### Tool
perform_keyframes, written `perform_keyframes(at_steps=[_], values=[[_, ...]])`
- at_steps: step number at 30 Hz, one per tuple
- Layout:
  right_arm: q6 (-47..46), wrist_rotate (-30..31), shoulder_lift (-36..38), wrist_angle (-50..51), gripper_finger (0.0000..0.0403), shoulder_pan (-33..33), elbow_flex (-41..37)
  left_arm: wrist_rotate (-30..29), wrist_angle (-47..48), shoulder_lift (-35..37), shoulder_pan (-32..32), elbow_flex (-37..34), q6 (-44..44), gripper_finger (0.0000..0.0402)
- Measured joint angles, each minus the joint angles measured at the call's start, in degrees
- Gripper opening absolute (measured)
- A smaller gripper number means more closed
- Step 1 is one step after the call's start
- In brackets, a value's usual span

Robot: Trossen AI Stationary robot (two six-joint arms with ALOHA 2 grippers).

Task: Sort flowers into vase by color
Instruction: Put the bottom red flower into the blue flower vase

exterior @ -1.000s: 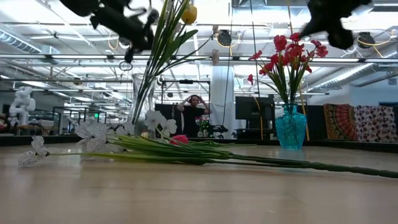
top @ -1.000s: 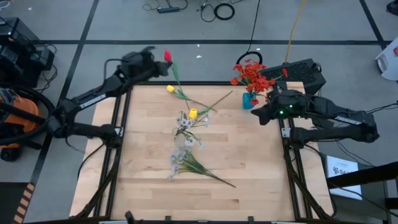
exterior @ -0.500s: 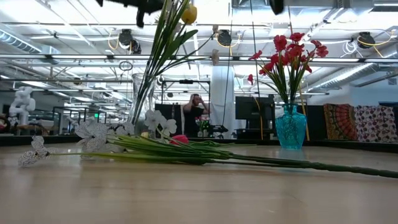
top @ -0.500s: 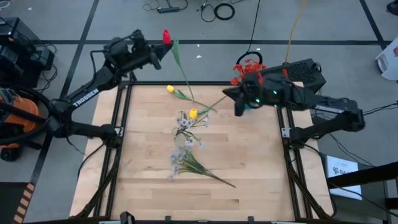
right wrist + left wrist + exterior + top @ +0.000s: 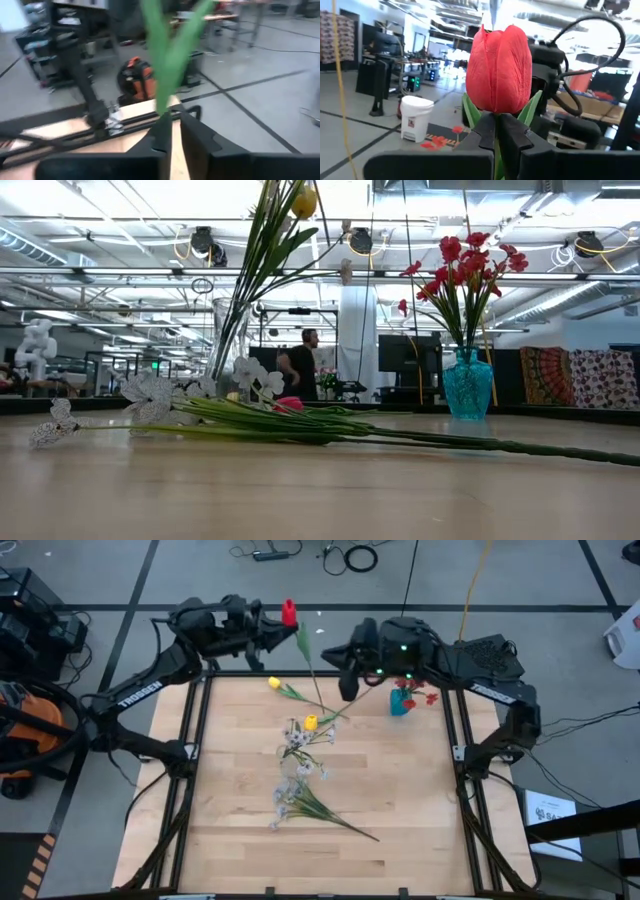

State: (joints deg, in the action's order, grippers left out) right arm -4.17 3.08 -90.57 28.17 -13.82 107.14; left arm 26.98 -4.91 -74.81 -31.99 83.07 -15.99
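My left gripper (image 5: 276, 626) is raised over the table's far edge, shut on a red tulip (image 5: 289, 612) (image 5: 499, 70) whose green stalk (image 5: 312, 675) slants down toward the table. My right gripper (image 5: 345, 688) hangs beside that stalk. Its fingers (image 5: 161, 134) are close together, with green leaves (image 5: 167, 47) just beyond them. The teal vase (image 5: 399, 703) (image 5: 467, 385) stands at the far right and holds red blossoms (image 5: 465, 265). Yellow tulips (image 5: 274, 683) and white sprays (image 5: 284, 802) lie mid-table. My left gripper pinches the red tulip's stalk (image 5: 498, 152) between its two fingers right under the blossom. The blossom stands just past the fingertips. The stalk hangs slanting below, lifted clear of the table. My right gripper is right at the stalk's leaves; I cannot tell whether it touches them.
A clear glass vase (image 5: 226, 340) mid-table holds green stalks and a yellow tulip (image 5: 303, 202). Loose stems (image 5: 400, 440) stretch across the table's middle. The nearest strip of the wooden table (image 5: 300, 860) is bare. A person (image 5: 303, 365) walks in the room behind.
My left gripper has carried the red tulip up and toward the table's right along the far edge, swinging the stalk's lower end over the table. My right gripper has left the teal vase, risen, and moved left and farther back toward that stalk. Both have risen out of the low view.
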Motion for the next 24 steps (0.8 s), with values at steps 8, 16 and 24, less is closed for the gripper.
perform_keyframes(at_steps=[8,16,24], values=[[2.26,-1.25,-6.04,0.11,0.0123,0.19,4.26,-0.27,-0.07,-0.74,1.75,0.0,0.44,0.0005],[2.13,-1.23,-6.46,-0.14,0.0147,0.17,4.45,-0.42,0.41,-0.74,1.71,0.0,0.43,0.0007],[4.14,-1.11,-6.46,-0.53,0.0019,0.17,4.45,-1.86,1.42,-0.74,1.73,0.0,0.01,0.0009]])
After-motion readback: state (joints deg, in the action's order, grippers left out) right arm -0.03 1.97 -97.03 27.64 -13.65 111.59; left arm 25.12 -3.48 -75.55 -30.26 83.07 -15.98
